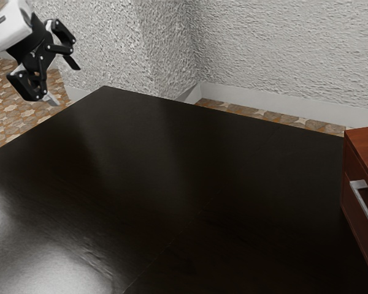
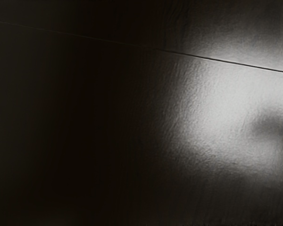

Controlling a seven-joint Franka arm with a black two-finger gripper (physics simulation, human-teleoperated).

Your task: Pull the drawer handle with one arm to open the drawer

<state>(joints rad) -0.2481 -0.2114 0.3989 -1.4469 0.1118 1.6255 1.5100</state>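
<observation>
The jaws hang released and empty above the far corner of the dark bench (image 1: 141, 184), well apart from the drawer handle (image 1: 363, 205).

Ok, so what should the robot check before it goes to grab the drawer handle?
1. Gripper open: ok. Its fingers are spread and hold nothing.
2. Handle in sight: ok. It is a silver bar on the drawer, at the exterior view's right edge.
3. Gripper close to the handle: not ok. It hangs at the upper left, across the dark table from the handle.
4. Wrist camera aimed at the handle: not ok. It looks at the shiny table top.
5. Drawer already open: not ok. Its front looks level with the cabinet.
</observation>
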